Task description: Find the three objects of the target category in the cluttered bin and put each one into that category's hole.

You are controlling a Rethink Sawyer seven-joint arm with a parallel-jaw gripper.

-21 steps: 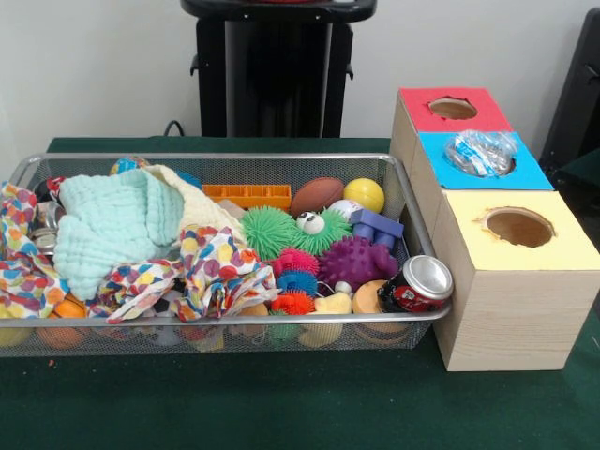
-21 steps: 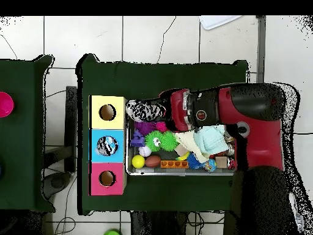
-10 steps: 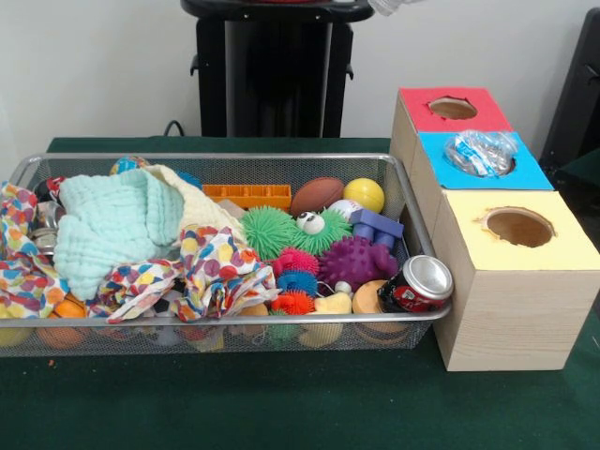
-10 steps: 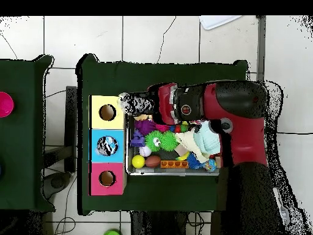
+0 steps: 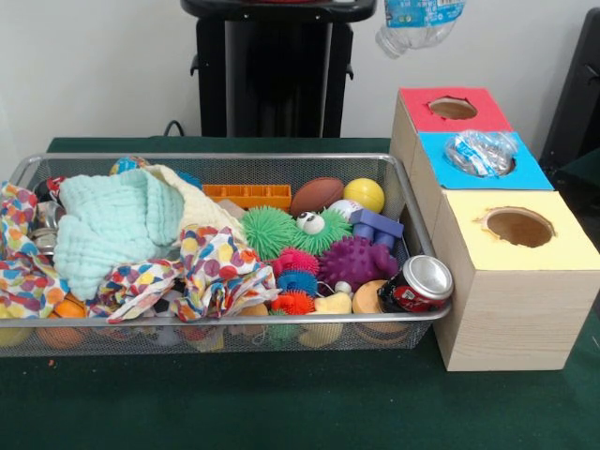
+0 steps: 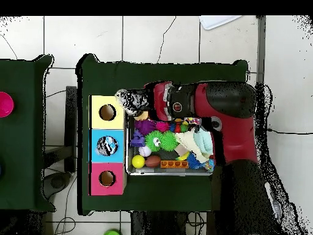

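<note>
Plastic bottle (image 5: 418, 22): hung in the air at the top edge of the front view, high above the bin's edge near the yellow box; label partly visible. Gripper (image 6: 136, 101): seen from overhead beside the yellow box (image 6: 107, 112); the fingers held the bottle. Second bottle (image 5: 480, 152): lay in the hole of the blue box (image 5: 479, 162). Wire bin (image 5: 234, 330): on the green bench (image 5: 281, 403), holding cloths (image 5: 117, 225), balls, a can (image 5: 418, 284).

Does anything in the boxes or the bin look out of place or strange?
A crumpled plastic bottle sits jammed in the blue box's hole, sticking up instead of dropping through. The red can leans on the bin's rim.
</note>
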